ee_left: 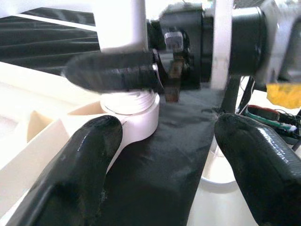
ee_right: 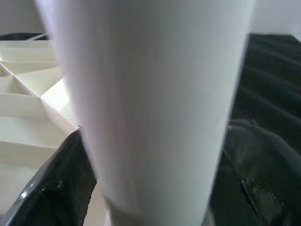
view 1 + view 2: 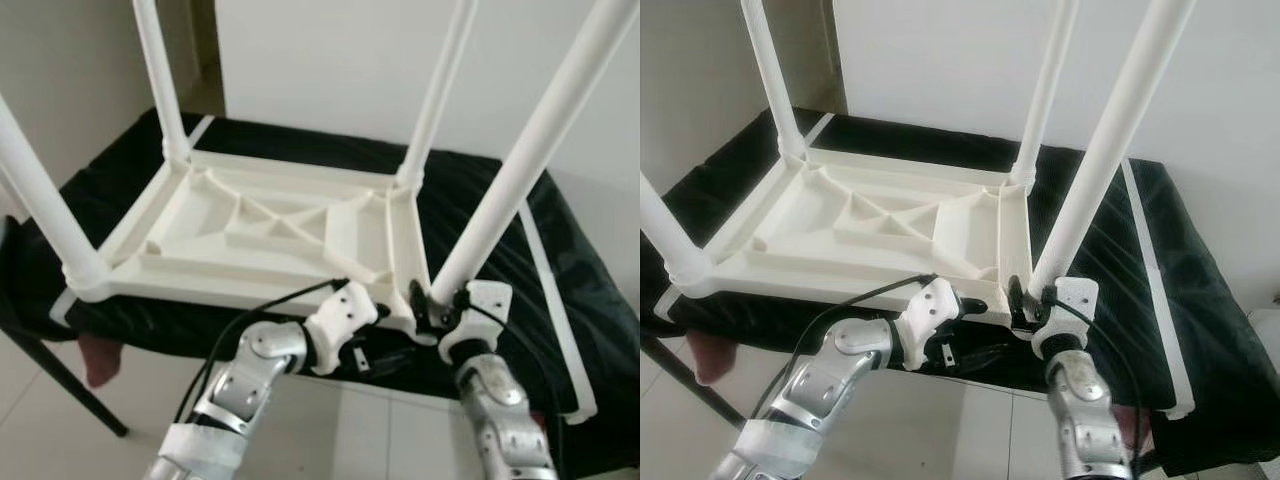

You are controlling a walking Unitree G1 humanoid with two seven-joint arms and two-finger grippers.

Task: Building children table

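Where the near edge of the black-draped bench [image 3: 560, 260] meets the tiled floor [image 3: 330, 430], both silver arms reach up to the near right corner of the overturned white tabletop [image 3: 260, 225].

Right gripper [image 3: 437, 305]: jaws closed around the base of the near right leg [image 3: 520, 155], just above its socket. In the right wrist view the white tube sits between the two black fingers [image 2: 61, 188], one on each side and both against it. That leg rises steeply, tilted toward the right.

Left gripper [image 1: 160, 155]: jaws open wide, holding nothing. It sits just beside the same corner, low at the bench's near edge. In the left wrist view its fingers [image 1: 84, 160] spread apart over black cloth, one close beside the round white socket collar [image 1: 136, 110] at the leg's foot; whether it touches the collar I cannot tell. The right gripper's dark finger shows across the leg just above that collar.

Tabletop: underside up, ribs and diagonal braces showing, lying flat on the bench cloth and taking up most of its left and middle part.

Near left leg [image 3: 40, 195]: stands in its socket at the near left corner.

Far legs: far left leg [image 3: 160, 75] and far right leg [image 3: 437, 95] both stand in their corner sockets, toward the white wall [image 3: 330, 60].

A strip of white tape [image 3: 555, 315] runs along the bench's right side.
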